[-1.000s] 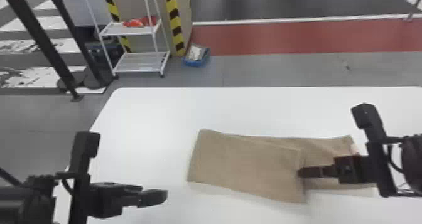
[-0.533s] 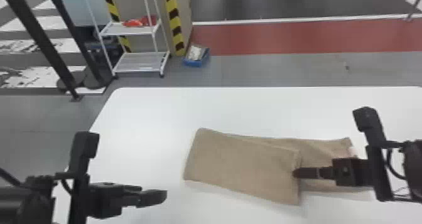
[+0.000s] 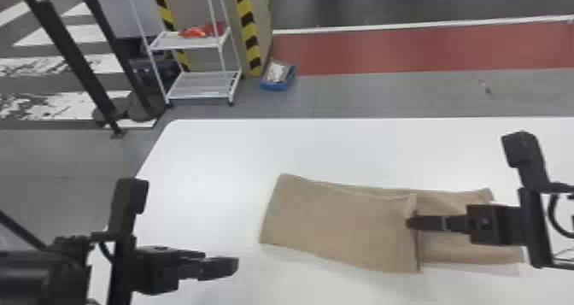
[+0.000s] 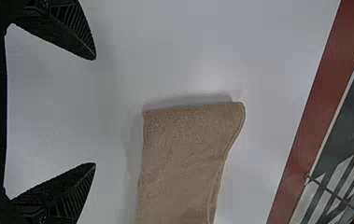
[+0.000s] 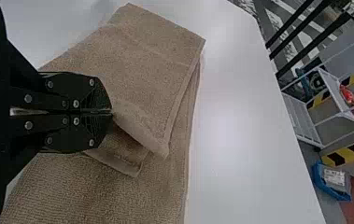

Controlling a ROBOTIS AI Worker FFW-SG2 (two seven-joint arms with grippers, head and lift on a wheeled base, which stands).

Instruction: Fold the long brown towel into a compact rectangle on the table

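Note:
The brown towel (image 3: 341,223) lies on the white table, its left part folded over toward the right on top of a lower layer (image 3: 452,248). My right gripper (image 3: 412,223) is at the edge of that upper flap. In the right wrist view the right gripper (image 5: 111,112) is shut on the flap's edge, which is slightly lifted there. My left gripper (image 3: 232,265) hangs left of the towel, touching nothing. Its fingers stand wide apart in the left wrist view, where the gripper (image 4: 95,112) faces the towel's folded end (image 4: 193,116).
The white table (image 3: 222,154) has its left edge under the left arm. On the floor behind stand a white shelf rack (image 3: 200,86) and a blue bin (image 3: 277,77), away from both arms.
My right gripper has moved slightly left with the flap's edge. The towel's folded left end has also shifted a little to the left. The left arm has kept still.

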